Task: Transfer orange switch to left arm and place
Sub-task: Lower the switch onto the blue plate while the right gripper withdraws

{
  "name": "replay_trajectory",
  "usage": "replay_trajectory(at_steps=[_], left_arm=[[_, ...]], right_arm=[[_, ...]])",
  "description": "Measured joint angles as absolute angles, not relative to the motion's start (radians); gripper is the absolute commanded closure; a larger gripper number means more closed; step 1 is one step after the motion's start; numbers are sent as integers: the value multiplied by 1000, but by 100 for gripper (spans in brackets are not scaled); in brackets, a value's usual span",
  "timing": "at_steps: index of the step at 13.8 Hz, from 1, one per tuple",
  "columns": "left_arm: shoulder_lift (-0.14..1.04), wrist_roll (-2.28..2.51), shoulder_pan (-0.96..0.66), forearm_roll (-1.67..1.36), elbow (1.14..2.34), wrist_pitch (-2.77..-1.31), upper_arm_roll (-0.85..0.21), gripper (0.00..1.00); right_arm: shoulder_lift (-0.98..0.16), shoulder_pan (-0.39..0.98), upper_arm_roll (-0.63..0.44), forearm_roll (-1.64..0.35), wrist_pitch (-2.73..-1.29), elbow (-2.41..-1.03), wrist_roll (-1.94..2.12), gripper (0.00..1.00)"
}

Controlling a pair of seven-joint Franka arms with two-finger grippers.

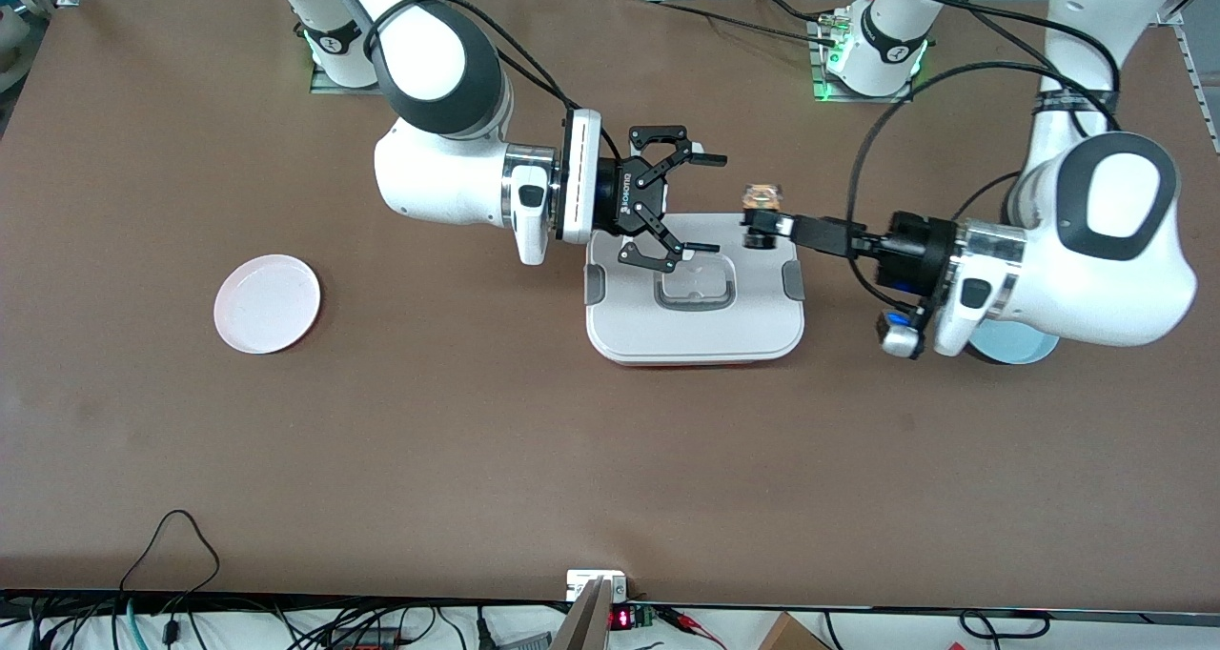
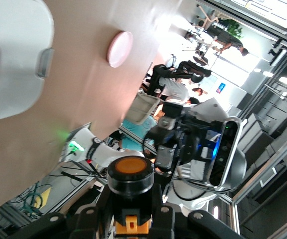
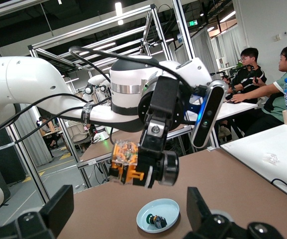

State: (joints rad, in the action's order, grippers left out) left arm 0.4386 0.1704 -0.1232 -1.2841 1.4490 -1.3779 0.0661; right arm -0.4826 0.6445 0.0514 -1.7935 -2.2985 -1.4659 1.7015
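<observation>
Left gripper [image 1: 762, 227] is clamped on the orange switch [image 1: 762, 213], holding it in the air over the box [image 1: 696, 321], at the edge of the lid farthest from the front camera, toward the left arm's end. In the left wrist view the switch [image 2: 128, 184] sits between the fingers, black ring and orange cap pointing away from the wrist. In the right wrist view its orange body and black barrel [image 3: 142, 167] stick out to either side of the closed fingers. Right gripper [image 1: 701, 202] has its jaws spread wide and holds nothing; it hangs over the same lid edge, toward the right arm's end. Both grippers point at each other across the lid, with a clear gap of air from the right gripper's fingertips to the switch. Box lies flat mid-table, lid on, grey clips at both ends, recessed handle [image 1: 695, 291] in the middle, a thin red rim showing at the edge nearest the camera. Pink plate [image 1: 267, 304] sits well apart from the box toward the right arm's end, bare brown table [image 1: 477, 440] all around it. Blue plate [image 1: 1013, 346] is mostly hidden under the left arm's wrist; the right wrist view shows a small dark object [image 3: 156, 220] lying in it. Wide strip of table nearer the camera than the box.
</observation>
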Motion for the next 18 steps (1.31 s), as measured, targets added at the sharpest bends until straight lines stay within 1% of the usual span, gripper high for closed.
replay_trajectory(at_steps=[3, 6, 10, 13, 18], left_arm=[[440, 128, -63, -1080, 1444, -1340, 66, 100], [432, 49, -42, -805, 1425, -1324, 68, 100], [433, -73, 32, -397, 1430, -1320, 74, 100], [459, -169, 53, -98, 1466, -1440, 76, 100], [548, -218, 123, 162, 1546, -1682, 78, 99]], right_arm=[[-458, 625, 41, -1786, -2302, -1505, 1702, 0], [-397, 570, 30, -1729, -2293, -1597, 1703, 0], [-336, 468, 23, -1593, -2205, -1700, 1704, 0], [-327, 413, -1, -1553, -2107, -1724, 1705, 0], [-319, 385, -176, -1468, -1857, -1727, 1704, 0]])
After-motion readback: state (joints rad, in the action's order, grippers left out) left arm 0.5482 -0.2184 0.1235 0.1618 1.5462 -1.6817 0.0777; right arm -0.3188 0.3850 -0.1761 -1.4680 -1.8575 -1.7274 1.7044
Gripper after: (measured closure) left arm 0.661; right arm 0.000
